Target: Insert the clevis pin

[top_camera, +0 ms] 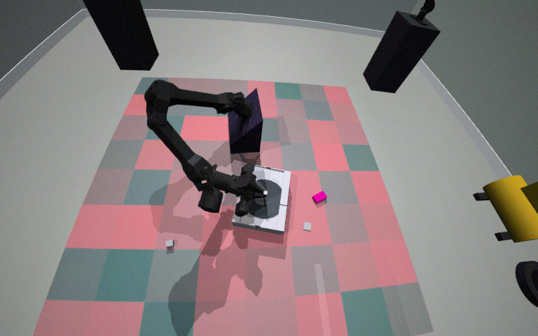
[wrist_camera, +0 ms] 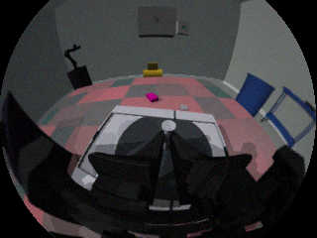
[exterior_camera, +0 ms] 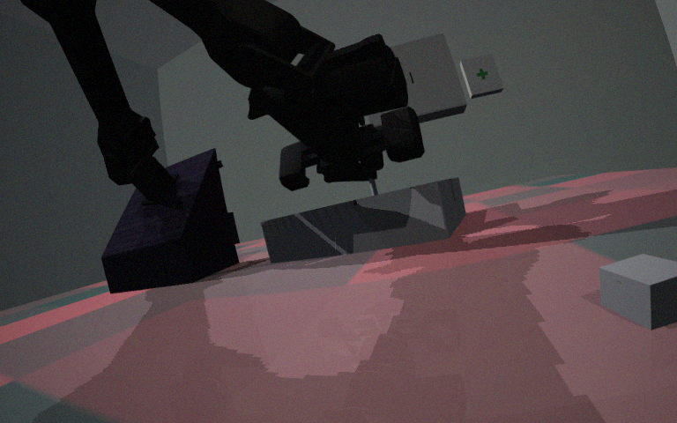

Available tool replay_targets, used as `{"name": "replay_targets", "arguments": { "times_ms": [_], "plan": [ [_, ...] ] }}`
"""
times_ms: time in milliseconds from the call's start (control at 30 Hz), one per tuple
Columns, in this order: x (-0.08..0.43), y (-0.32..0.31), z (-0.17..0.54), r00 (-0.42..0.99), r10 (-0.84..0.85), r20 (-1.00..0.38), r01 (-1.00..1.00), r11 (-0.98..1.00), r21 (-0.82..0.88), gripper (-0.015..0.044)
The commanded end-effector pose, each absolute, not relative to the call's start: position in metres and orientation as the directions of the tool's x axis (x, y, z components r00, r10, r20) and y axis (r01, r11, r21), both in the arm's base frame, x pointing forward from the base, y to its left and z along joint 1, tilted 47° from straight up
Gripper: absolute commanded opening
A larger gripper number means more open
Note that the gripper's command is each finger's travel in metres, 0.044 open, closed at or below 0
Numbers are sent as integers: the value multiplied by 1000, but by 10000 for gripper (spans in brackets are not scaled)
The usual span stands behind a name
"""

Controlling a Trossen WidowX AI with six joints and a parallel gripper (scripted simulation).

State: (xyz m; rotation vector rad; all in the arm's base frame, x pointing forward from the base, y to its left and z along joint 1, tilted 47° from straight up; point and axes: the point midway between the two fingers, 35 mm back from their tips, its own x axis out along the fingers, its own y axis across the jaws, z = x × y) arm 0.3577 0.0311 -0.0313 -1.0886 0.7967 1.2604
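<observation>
Lab or workshop-like room; exact kind hard to tell. Black robot arm (top_camera: 170,138) (exterior_camera: 324,79) mounted on dark angled block (top_camera: 246,127) (exterior_camera: 169,219). Second small arm (top_camera: 426,8) (wrist_camera: 72,56) on black pedestal (top_camera: 401,51) (wrist_camera: 79,76). Green-cross box (exterior_camera: 481,74) and grey cabinet (exterior_camera: 431,74) (wrist_camera: 157,21) on plain grey wall. Blue bin-like object (wrist_camera: 254,94) near side wall.

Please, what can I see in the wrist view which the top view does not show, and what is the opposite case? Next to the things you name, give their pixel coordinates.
Only the wrist view: a blue chair-like frame (wrist_camera: 280,121) and a grey wall cabinet (wrist_camera: 157,21).

Only the top view: the arm's base and a small pale cube (top_camera: 169,243) at the lower left.

Both: the tray (top_camera: 285,198) (wrist_camera: 214,119), the disc (top_camera: 273,204) (wrist_camera: 136,131), the pin's head (top_camera: 265,192) (wrist_camera: 168,125) at the shut gripper (top_camera: 264,194) (wrist_camera: 166,134), and the magenta block (top_camera: 319,197) (wrist_camera: 152,97).
</observation>
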Motion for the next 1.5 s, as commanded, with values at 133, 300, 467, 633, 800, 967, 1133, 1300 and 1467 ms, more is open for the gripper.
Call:
{"name": "replay_targets", "arguments": {
  "times_ms": [133,300,467,633,800,967,1133,1300,1467],
  "plan": [
    [361,30,-30,175,329,-928,-980,-32,-196,0],
    [362,30,-30,175,329,-928,-980,-32,-196,0],
    [362,30,-29,175,329,-928,-980,-32,-196,0],
    [363,30,-29,175,329,-928,-980,-32,-196,0],
    [364,30,-29,175,329,-928,-980,-32,-196,0],
    [364,30,-28,175,329,-928,-980,-32,-196,0],
    [365,29,-28,175,329,-928,-980,-32,-196,0],
    [365,29,-28,175,329,-928,-980,-32,-197,0],
    [366,29,-27,175,329,-928,-980,-32,-197,0]
  ]
}}
